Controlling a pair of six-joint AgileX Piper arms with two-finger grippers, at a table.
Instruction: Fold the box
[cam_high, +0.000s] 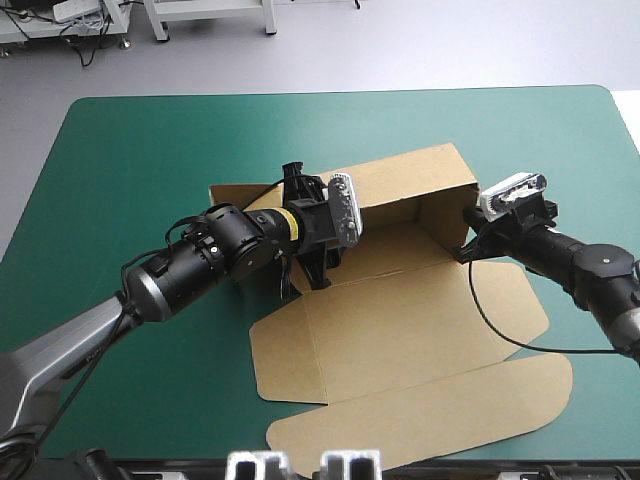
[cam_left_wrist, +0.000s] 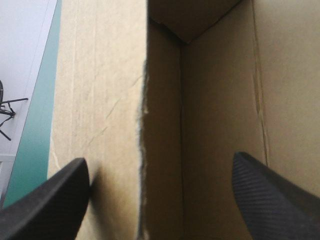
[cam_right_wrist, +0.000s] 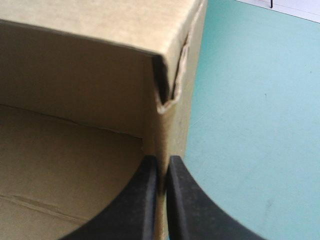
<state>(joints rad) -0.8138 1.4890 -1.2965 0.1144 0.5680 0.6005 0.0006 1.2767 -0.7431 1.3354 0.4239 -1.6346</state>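
At the box's right end, my right gripper (cam_right_wrist: 162, 162) was all but closed on the box (cam_right_wrist: 75, 75). Its black fingers (cam_right_wrist: 190, 210) pinched the front edge of the raised side wall (cam_high: 445, 215), just below a corner where the brown board was creased and gaped a little. My left gripper (cam_left_wrist: 160, 160) stood wide at the box's other end. Its fingers (cam_left_wrist: 50, 200) were well apart, with the ragged edge of an upright board between them. One finger was on the outer side, toward the teal-green cover (cam_left_wrist: 35, 135). The other was over the inside, where two inner faces met in a corner. I could not tell whether either finger touched the board. From above, the box sat about the middle of the bench (cam_high: 120, 160), a little toward my right. Its lid (cam_high: 420, 400) lay flat on the cover on my side, and the rounded flap came close to the near edge. The back wall (cam_high: 400, 175) stood up on the far side. The cover was smooth, with rounded corners, and ran well past the box to the far edge. Beyond that edge lay a pale grey floor (cam_high: 400, 50).
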